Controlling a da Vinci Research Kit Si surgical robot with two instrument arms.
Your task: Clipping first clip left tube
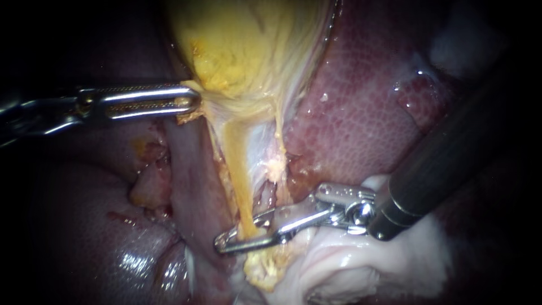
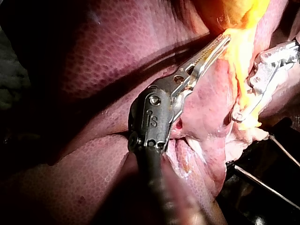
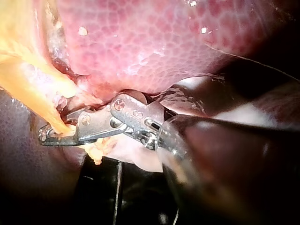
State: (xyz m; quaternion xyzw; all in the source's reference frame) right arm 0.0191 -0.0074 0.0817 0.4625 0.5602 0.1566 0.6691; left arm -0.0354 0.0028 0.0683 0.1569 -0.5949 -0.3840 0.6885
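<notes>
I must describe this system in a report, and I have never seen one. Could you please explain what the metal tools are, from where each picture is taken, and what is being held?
This is a surgical robot working on a pig's liver and gallbladder on a bench. The endoscope view comes from a camera close to the tissue. The two wrist views come from cameras on each instrument's arm. The left instrument is a thin shaft ending in two small jaws, which are shut on the lower end of the yellow gallbladder. The right instrument has open jaws placed around a thin yellow tube that runs down from the gallbladder. A gap shows between the jaws, so the tube does not look squeezed yet.
</notes>
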